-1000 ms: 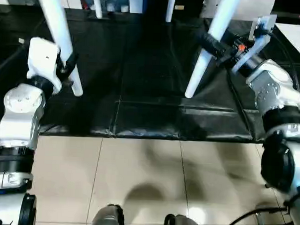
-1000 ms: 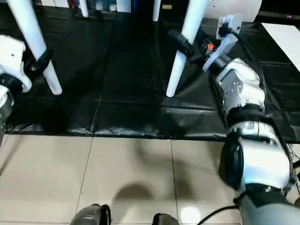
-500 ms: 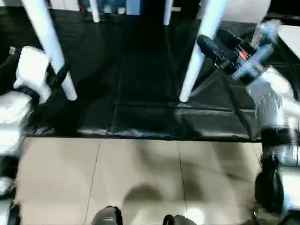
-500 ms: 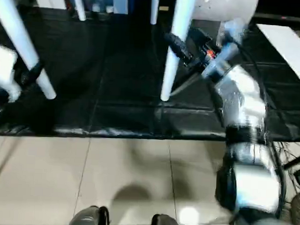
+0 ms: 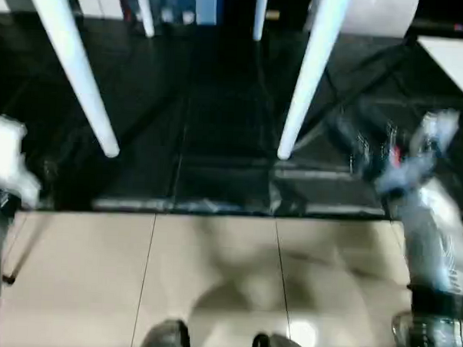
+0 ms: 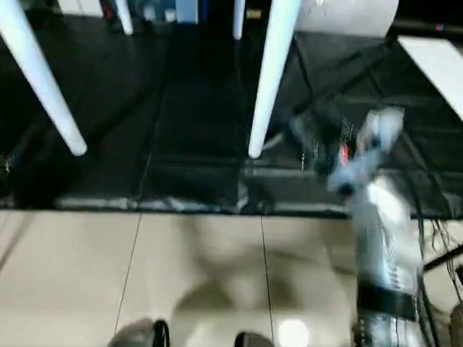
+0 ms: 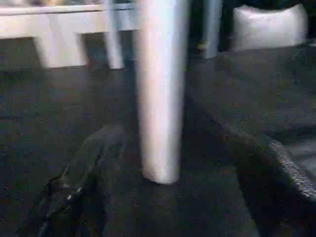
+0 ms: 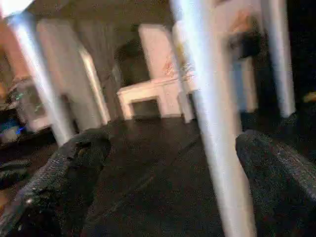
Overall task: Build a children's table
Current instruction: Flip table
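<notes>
Here, left to right. The left arm (image 5: 4, 179) sits at the far left edge, white wrist housing blurred. The left gripper (image 7: 163, 197) is released: in its wrist view its two black fingers (image 7: 74, 182) stand wide apart with nothing clamped. A white table leg (image 7: 160, 89) stands in the gap between them, touching neither finger, its foot resting on the black mat (image 7: 74, 108) just ahead of the gripper. In the head view that same near-left leg (image 5: 71, 59) slants down to the mat, up and to the right of the left arm, apart from it.

Further back, two more white legs (image 5: 145, 8) show near the top edge, well beyond both grippers.

The near-right leg (image 5: 309, 69) comes down to the mat near centre, its foot just left of the right gripper (image 5: 363, 148) and not touching it. The right gripper is also released: its wrist view (image 8: 163, 197) shows both black fingers (image 8: 69, 168) spread wide, with the white leg (image 8: 212, 123) passing between them nearer the one finger, no contact seen. The silver right forearm (image 5: 433, 228) runs back from the gripper to the lower right.

The table stands upright on its legs on the mat; its top is out of frame. Beige tiled floor (image 5: 211, 280) lies nearer than both grippers, and the robot's feet (image 5: 170, 340) are at the bottom.
</notes>
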